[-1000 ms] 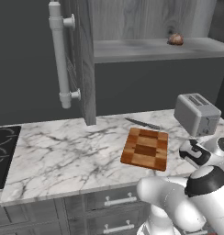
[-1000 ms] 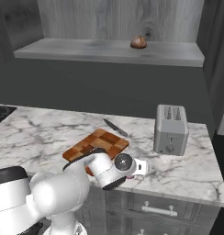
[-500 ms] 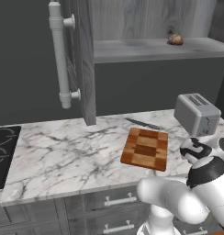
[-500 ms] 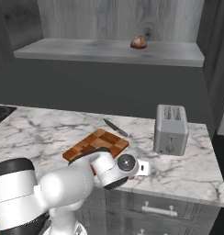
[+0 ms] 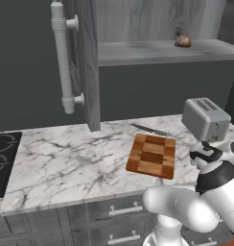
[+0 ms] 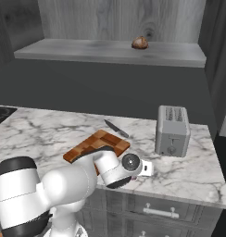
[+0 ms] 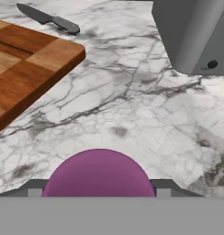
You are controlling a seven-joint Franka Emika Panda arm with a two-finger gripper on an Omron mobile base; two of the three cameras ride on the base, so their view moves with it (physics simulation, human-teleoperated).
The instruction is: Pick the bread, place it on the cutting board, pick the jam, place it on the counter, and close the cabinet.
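Purple jam (image 7: 98, 173) sits clamped between the fingers (image 7: 38, 185), cutting board (image 7: 26, 69) beyond them, over marble counter (image 7: 132, 114)

Bread (image 5: 183, 41): small round brown roll, resting on the open cabinet (image 5: 85, 62) shelf, near its right end (also at (image 6: 140, 42)). Cutting board (image 5: 152, 155): rectangular, checkered in light and dark brown blocks, lying flat on the counter (image 5: 66, 163), near the front edge. Jam (image 7: 98, 173): pink-purple rounded body, seen very close at the bottom of the hand view, between the tips of the claw (image 7: 98, 186), above the marble and just beside the board corner (image 7: 26, 59) (contact with the counter cannot be told). Counter: white marble with grey veins. Cabinet: grey weathered wood, door standing open, long pale bar handle upright on it.
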